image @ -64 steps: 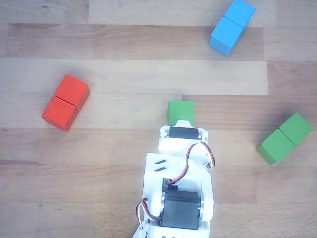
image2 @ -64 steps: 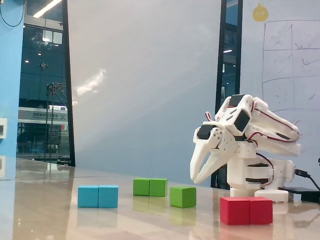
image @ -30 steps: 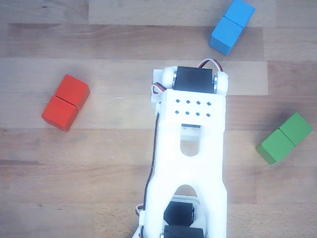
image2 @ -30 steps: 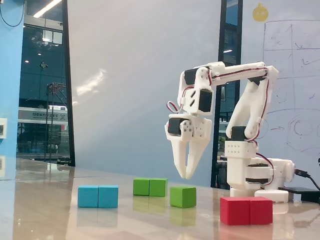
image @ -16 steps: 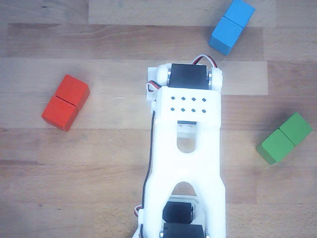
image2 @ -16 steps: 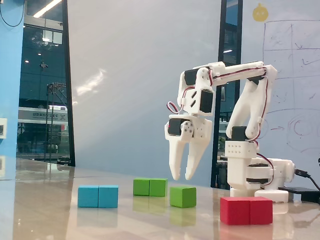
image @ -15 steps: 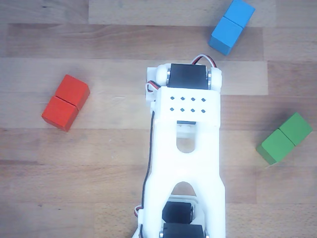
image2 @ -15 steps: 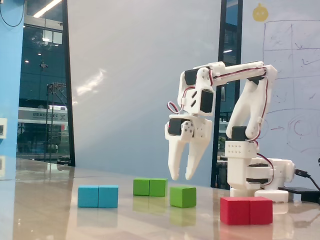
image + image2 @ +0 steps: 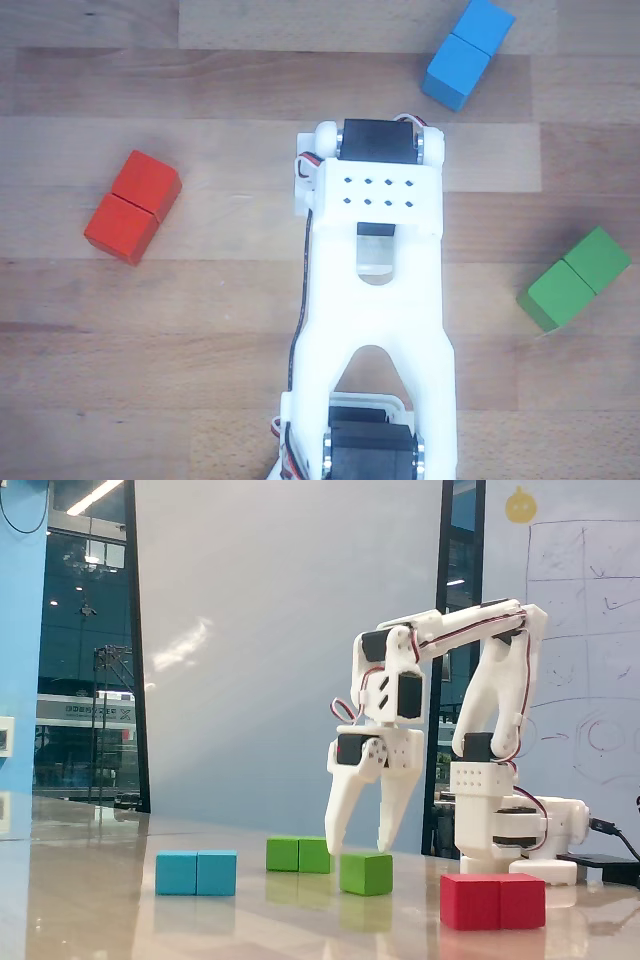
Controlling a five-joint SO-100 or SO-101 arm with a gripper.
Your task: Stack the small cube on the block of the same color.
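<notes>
In the other view, seen from above, the white arm [image 9: 372,300] is stretched up the middle of the wooden table [image 9: 200,400] and the small cube is hidden under it. The block [image 9: 574,278] is seen near the right edge, set at a slant, with bare table between it and the arm. A red block [image 9: 132,206] is seen at the left, well apart from the arm, and a blue block [image 9: 468,53] near the top edge, close to the arm's top end. In the fixed view, the gripper [image 9: 359,848] is pointed straight down with its fingers spread wide, their tips just above the small cube [image 9: 365,873]. The cube is seen flat on the table, alone, with the block [image 9: 299,854] just behind it to the left. Open table is left between the cube and the blue block [image 9: 196,872], and between the cube and the red block [image 9: 493,900].
</notes>
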